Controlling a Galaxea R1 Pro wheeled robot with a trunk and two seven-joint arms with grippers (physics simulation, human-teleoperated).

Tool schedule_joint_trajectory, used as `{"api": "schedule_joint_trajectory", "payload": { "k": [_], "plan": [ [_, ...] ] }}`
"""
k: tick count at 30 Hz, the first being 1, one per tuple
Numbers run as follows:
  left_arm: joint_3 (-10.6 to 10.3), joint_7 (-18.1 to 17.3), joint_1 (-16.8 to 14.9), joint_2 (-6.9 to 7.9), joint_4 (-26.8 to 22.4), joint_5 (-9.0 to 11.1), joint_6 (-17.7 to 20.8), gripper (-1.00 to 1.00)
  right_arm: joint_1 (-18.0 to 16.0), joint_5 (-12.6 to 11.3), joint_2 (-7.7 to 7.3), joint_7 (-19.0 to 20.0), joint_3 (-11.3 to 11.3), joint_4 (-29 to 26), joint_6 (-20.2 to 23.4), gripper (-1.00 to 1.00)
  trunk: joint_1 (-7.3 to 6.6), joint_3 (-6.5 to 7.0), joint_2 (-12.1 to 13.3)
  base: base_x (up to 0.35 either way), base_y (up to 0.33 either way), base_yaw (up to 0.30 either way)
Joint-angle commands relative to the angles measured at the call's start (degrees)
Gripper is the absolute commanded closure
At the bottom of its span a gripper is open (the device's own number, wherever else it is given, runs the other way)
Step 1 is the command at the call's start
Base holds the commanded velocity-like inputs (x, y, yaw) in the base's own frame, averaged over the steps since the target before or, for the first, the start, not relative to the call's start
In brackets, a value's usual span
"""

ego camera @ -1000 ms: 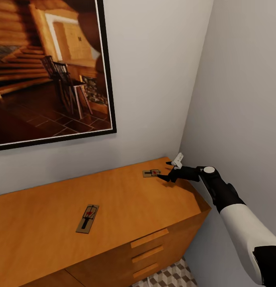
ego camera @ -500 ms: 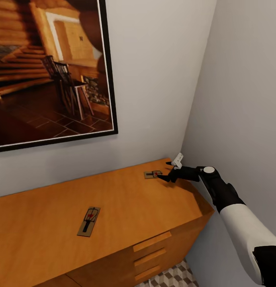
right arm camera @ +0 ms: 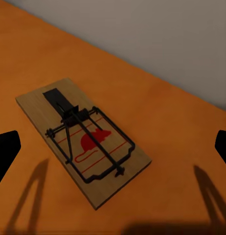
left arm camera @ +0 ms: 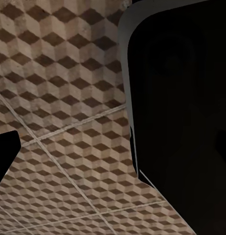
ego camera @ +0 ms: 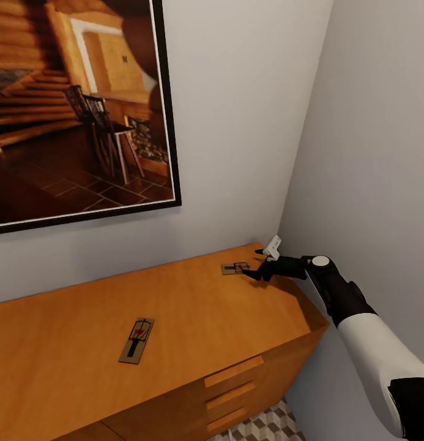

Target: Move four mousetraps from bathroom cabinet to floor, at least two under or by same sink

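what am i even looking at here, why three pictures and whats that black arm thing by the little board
This is a simulated robot with two arms, each ending in a two-finger gripper. The large picture comes from a camera on its head, looking down over a wooden cabinet against a wall with a framed picture. The white and black arm is its right arm, and the right gripper sits open beside a mousetrap near the cabinet's back corner. A second mousetrap lies closer to the front.

The other two pictures come from cameras at the wrists. The right wrist view looks along the fingers at that same far trap, a tan board with wire and a red mouse mark; the dark fingertips stand apart at either side, so nothing is held. The left wrist view looks down at the cube-patterned floor tiles beside a dark shape I cannot identify.
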Motion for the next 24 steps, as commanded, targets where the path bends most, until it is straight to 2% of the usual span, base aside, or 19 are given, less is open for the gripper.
{"api": "schedule_joint_trajectory", "payload": {
  "k": [1,24],
  "plan": [
    [-0.48,0.03,-0.04,-0.03,0.09,0.48,-0.03,-1.0,-0.03,0.06,-0.03,0.15,0.08,-0.11,0.46,-1.0,0.0,-0.05,-0.03,0.0,0.0,0.0],
    [-0.48,0.0,0.0,-0.03,0.06,0.47,-0.03,-1.0,-0.03,0.16,-0.03,0.07,0.08,-0.1,0.45,-1.0,0.0,-0.62,-0.03,0.0,0.0,0.0]
  ]
}}
